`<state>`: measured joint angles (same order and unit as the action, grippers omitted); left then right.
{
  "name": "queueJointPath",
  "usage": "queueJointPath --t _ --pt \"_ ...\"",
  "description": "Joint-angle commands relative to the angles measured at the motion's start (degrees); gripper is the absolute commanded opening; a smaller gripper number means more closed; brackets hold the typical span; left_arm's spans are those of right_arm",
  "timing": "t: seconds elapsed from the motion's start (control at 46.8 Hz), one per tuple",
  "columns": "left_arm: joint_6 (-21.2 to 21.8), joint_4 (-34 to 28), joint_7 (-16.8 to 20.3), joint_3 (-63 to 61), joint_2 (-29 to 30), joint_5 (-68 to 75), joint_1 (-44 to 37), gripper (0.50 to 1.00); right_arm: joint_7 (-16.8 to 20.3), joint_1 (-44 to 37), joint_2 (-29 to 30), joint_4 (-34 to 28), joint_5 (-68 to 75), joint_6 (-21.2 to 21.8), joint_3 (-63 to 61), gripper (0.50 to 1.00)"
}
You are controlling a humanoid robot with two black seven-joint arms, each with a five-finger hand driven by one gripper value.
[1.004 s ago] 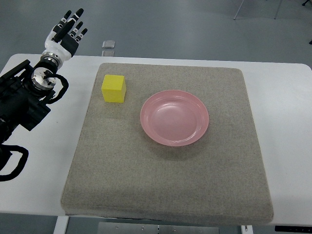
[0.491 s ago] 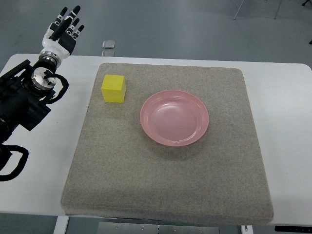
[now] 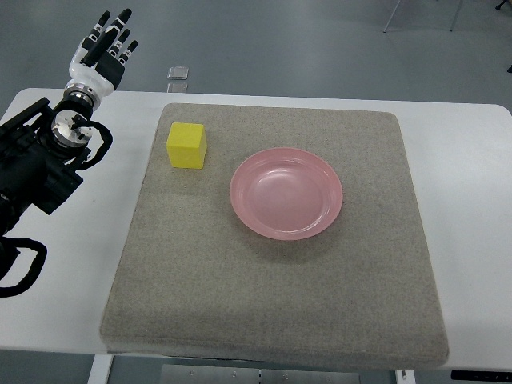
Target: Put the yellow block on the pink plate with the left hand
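Yellow block (image 3: 186, 146) — beside pink plate (image 3: 286, 193)

The yellow block (image 3: 187, 146) is a small plain cube, sitting flat and upright on its own; the pink plate (image 3: 286, 193), round, shallow and empty, lies near it, not touching.

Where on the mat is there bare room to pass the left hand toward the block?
The mat is bare across its near half below the pink plate, and along the right strip beyond the plate. The narrow gap between the yellow block and the plate is the tightest spot. The left hand, fingers spread, has open white table beside the block.
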<state>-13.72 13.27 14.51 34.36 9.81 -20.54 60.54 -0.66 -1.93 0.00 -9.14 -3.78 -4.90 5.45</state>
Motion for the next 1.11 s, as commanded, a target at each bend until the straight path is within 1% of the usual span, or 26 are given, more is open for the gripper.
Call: queueJointPath --t 0.0,0.171,0.534,0.641,0.726,0.876,1.089 --pt "0.00 0.00 0.00 0.00 0.12 -0.03 -0.07 0.990 0.04 0.00 0.00 0.00 0.00 -0.02 0.00 0.924" --pt "0.09 0.00 0.00 0.00 1.17 -0.03 0.10 0.990 0.04 0.00 0.00 0.00 0.00 -0.02 0.00 0.924" --pt "0.18 0.35 0.00 -0.17 1.26 -0.12 0.54 0.990 0.04 0.00 0.00 0.00 0.00 -0.02 0.00 0.924" --pt "1.67 0.97 0.00 -0.18 2.13 0.24 0.81 0.990 0.04 0.00 0.00 0.00 0.00 -0.02 0.00 0.924" --pt "3.17 2.63 0.00 -0.52 3.63 0.41 1.07 0.990 -0.04 0.00 0.00 0.00 0.00 -0.02 0.00 0.924" --pt "4.31 6.41 0.00 -0.97 4.86 0.50 0.72 0.990 0.04 0.00 0.00 0.00 0.00 -0.02 0.00 0.924" --pt "4.31 9.31 0.00 -1.05 7.06 0.76 0.98 0.990 -0.04 0.00 0.00 0.00 0.00 -0.02 0.00 0.924"
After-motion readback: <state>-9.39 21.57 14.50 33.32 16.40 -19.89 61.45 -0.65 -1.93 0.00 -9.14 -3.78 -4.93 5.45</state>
